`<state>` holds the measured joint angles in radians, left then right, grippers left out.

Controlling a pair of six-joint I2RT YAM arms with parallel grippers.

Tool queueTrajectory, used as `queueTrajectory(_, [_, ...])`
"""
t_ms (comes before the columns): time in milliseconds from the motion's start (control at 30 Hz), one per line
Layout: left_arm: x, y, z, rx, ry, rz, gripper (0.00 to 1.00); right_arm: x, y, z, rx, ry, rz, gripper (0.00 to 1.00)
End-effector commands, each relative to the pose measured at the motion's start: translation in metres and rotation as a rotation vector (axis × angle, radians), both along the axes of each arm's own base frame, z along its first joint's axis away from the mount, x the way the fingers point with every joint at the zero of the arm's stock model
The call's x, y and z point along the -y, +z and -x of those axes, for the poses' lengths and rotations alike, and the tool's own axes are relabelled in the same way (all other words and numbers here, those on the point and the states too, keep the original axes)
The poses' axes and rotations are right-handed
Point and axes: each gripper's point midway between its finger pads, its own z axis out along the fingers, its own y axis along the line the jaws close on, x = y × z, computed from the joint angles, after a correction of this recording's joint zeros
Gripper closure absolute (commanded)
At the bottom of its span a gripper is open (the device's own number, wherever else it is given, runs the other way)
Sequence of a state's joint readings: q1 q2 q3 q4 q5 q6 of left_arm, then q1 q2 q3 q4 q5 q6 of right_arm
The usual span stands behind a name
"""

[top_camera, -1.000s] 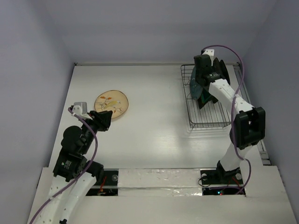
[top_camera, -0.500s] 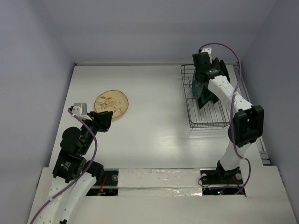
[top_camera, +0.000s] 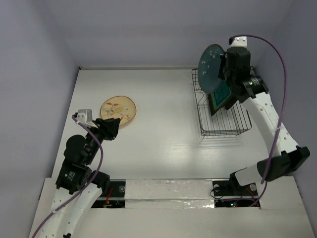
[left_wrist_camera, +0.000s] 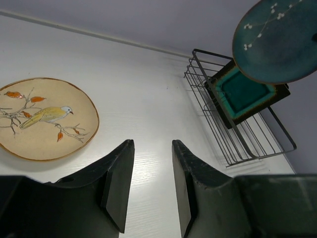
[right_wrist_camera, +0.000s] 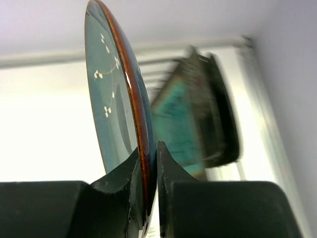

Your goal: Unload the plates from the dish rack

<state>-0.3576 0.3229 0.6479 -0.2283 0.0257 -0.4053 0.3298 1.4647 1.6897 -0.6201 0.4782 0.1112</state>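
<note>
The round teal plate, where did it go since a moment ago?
The right end effector closed on the round teal plate at its rim and lifted it up out of the dish rack; it is now held on edge above the rack. The square teal plate stayed in the rack, the cream bird plate stayed on the table, and the left end effector stayed open.

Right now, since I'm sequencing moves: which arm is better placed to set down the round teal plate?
Right. The right tool is shut on the round teal plate, above the dish rack. The left tool is open, empty, near the cream plate.
</note>
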Motion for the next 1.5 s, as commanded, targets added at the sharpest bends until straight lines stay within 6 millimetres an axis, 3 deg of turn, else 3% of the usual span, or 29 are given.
queueTrajectory(0, [0.000, 0.013, -0.003, 0.046, 0.003, 0.018, 0.67, -0.073, 0.081, 0.013, 0.256, 0.277, -0.293, 1.00])
queueTrajectory(33, [0.000, 0.013, -0.002, 0.047, 0.004, 0.019, 0.65, -0.107, 0.079, 0.019, 0.247, 0.392, -0.332, 1.00])
queueTrajectory(100, [-0.002, 0.013, -0.002, 0.049, 0.015, 0.023, 0.63, -0.148, 0.067, 0.022, 0.216, 0.480, -0.401, 1.00])
queueTrajectory(133, [-0.003, 0.013, -0.002, 0.049, 0.020, 0.023, 0.63, -0.182, 0.067, 0.030, 0.216, 0.573, -0.441, 1.00])
queueTrajectory(233, [-0.010, 0.018, 0.000, 0.066, 0.053, 0.035, 0.63, -0.240, 0.059, 0.029, 0.192, 0.709, -0.599, 1.00])
queueTrajectory(333, [-0.016, 0.028, 0.006, 0.109, 0.075, 0.061, 0.62, -0.291, 0.052, 0.026, 0.152, 0.834, -0.778, 1.00])
queueTrajectory(367, [-0.020, 0.031, 0.009, 0.125, 0.090, 0.070, 0.62, -0.300, 0.046, 0.022, 0.131, 0.846, -0.812, 1.00])
queueTrajectory(400, [-0.022, 0.032, 0.009, 0.130, 0.100, 0.081, 0.61, -0.316, 0.053, 0.025, 0.133, 0.879, -0.864, 1.00])
queueTrajectory(433, [-0.023, 0.033, 0.010, 0.134, 0.107, 0.086, 0.61, -0.333, 0.031, 0.019, 0.079, 0.888, -0.880, 1.00])
queueTrajectory(467, [-0.025, 0.033, 0.010, 0.136, 0.115, 0.089, 0.61, -0.345, 0.023, 0.018, 0.054, 0.901, -0.898, 1.00])
queueTrajectory(500, [-0.025, 0.033, 0.010, 0.133, 0.115, 0.090, 0.60, -0.362, 0.028, 0.024, 0.046, 0.933, -0.926, 1.00])
queueTrajectory(533, [-0.023, 0.031, 0.008, 0.123, 0.109, 0.085, 0.60, -0.378, 0.004, 0.016, 0.002, 0.921, -0.930, 1.00])
queueTrajectory(600, [-0.021, 0.029, 0.007, 0.112, 0.105, 0.080, 0.60, -0.396, -0.001, 0.015, -0.016, 0.927, -1.000, 1.00])
queueTrajectory(667, [-0.020, 0.026, 0.004, 0.098, 0.100, 0.073, 0.60, -0.405, -0.015, 0.006, -0.041, 0.901, -1.059, 1.00])
queueTrajectory(733, [-0.018, 0.026, 0.005, 0.098, 0.093, 0.071, 0.61, -0.416, -0.048, -0.008, -0.107, 0.835, -1.093, 1.00])
queueTrajectory(767, [-0.018, 0.027, 0.005, 0.105, 0.088, 0.074, 0.61, -0.419, -0.040, -0.015, -0.095, 0.825, -1.099, 1.00])
queueTrajectory(800, [-0.016, 0.027, 0.005, 0.108, 0.081, 0.071, 0.61, -0.425, -0.062, -0.023, -0.137, 0.791, -1.099, 1.00])
queueTrajectory(967, [-0.016, 0.027, 0.005, 0.108, 0.079, 0.071, 0.60, -0.444, -0.101, -0.023, -0.230, 0.778, -1.164, 0.98])
queueTrajectory(1067, [-0.017, 0.029, 0.007, 0.115, 0.079, 0.074, 0.60, -0.457, -0.124, -0.013, -0.283, 0.782, -1.180, 0.94])
queueTrajectory(1267, [-0.017, 0.029, 0.007, 0.117, 0.080, 0.077, 0.60, -0.473, -0.145, -0.004, -0.333, 0.766, -1.164, 0.79])
queueTrajectory(1467, [-0.017, 0.031, 0.009, 0.124, 0.077, 0.079, 0.60, -0.479, -0.155, 0.002, -0.356, 0.765, -1.086, 0.74])
